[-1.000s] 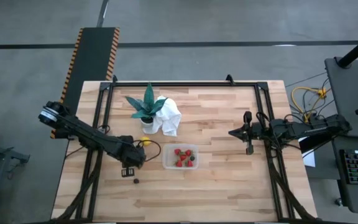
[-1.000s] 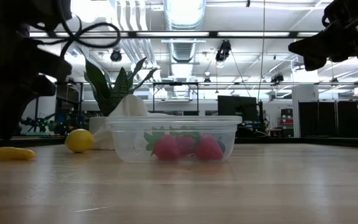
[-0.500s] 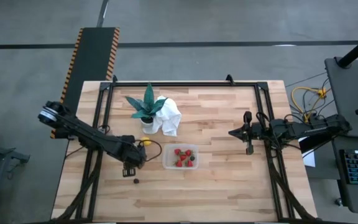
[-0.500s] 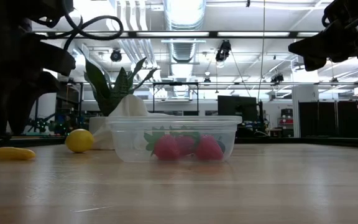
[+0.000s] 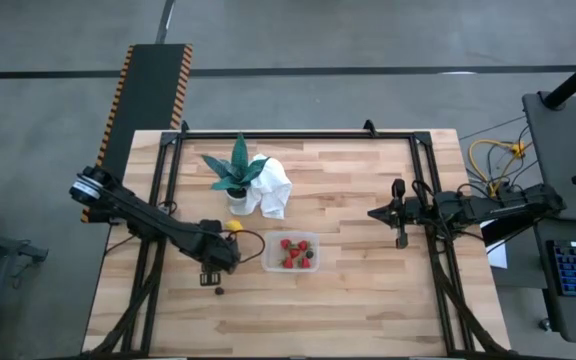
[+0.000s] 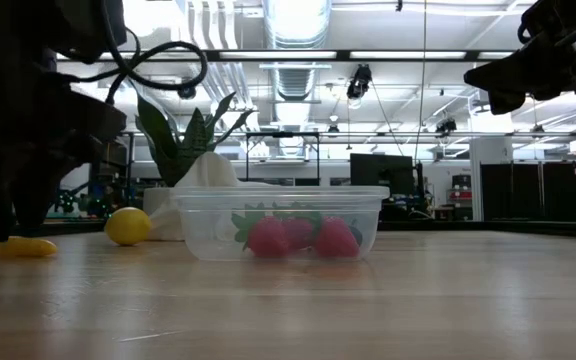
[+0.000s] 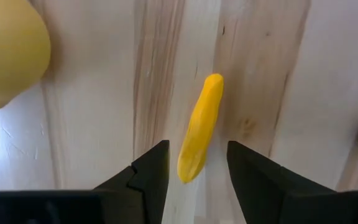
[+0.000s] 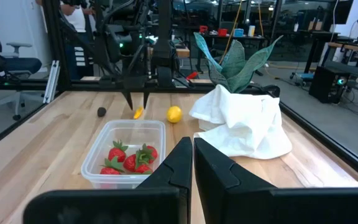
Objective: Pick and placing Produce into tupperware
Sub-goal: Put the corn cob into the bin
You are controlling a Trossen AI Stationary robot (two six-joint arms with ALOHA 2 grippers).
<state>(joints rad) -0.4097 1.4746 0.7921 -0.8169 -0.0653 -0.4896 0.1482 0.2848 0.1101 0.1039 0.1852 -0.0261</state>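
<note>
My left gripper point(image 7: 197, 148) points straight down and stands open over a yellow-orange elongated piece of produce point(image 7: 201, 127) lying flat on the table. One finger is on either side of the piece's near end, and neither visibly touches it. A yellow lemon point(image 7: 8, 50) lies close by. The clear tupperware point(image 5: 291, 251) sits near the table's middle with several red strawberries point(image 8: 129, 157) inside. A tiny dark round piece point(image 5: 219, 291) lies nearer the table's front edge. My right gripper point(image 5: 373, 213) hangs level and shut at the right side, holding nothing.
A green spiky potted plant point(image 5: 236, 170) and a crumpled white cloth point(image 5: 273, 187) stand behind the lemon and the tupperware. Black frame rails point(image 5: 168, 190) run along the table's left, far and right sides. Bare wood lies in front of the tupperware.
My left gripper has sunk a little toward the yellow-orange piece, its fingers now reaching down beside it. The produce, the tupperware and my right arm have kept still.
</note>
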